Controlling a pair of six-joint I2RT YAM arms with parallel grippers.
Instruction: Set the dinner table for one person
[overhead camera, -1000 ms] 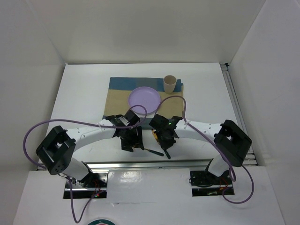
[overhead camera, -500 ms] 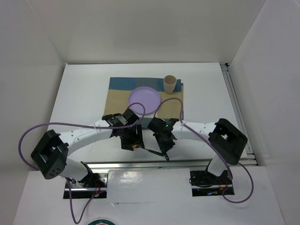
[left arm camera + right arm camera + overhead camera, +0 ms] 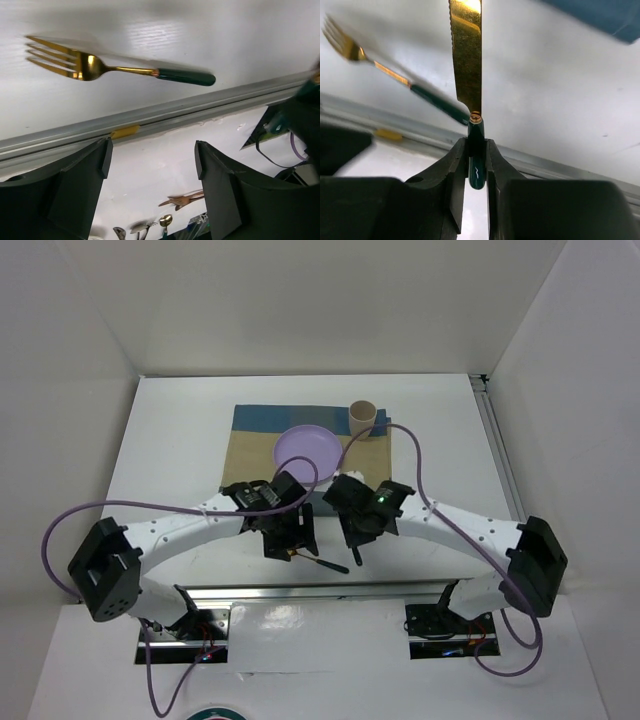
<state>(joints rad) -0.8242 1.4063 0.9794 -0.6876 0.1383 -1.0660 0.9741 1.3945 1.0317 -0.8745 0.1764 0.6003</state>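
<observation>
I hold the knife (image 3: 467, 55) by its green handle, right gripper (image 3: 476, 165) jaws clamped. The left gripper (image 3: 152, 150) hangs open-jawed beside the fork (image 3: 100, 67). Next, I reckon, the knife goes right of the purple plate (image 3: 307, 449).

The tabletop (image 3: 170, 460) is a large, flat, plain white rectangle, lying level, with a faint sheen. A metal rail (image 3: 330, 590) runs along its near edge and another along its right edge. At the far middle of the tabletop lies a blue-and-tan placemat (image 3: 250, 455) bearing a lilac plate (image 3: 308, 450) and a tan cup (image 3: 361, 419). A gold fork (image 3: 120, 70) with a dark green handle lies flat on the bare tabletop, just inside the near rail.
</observation>
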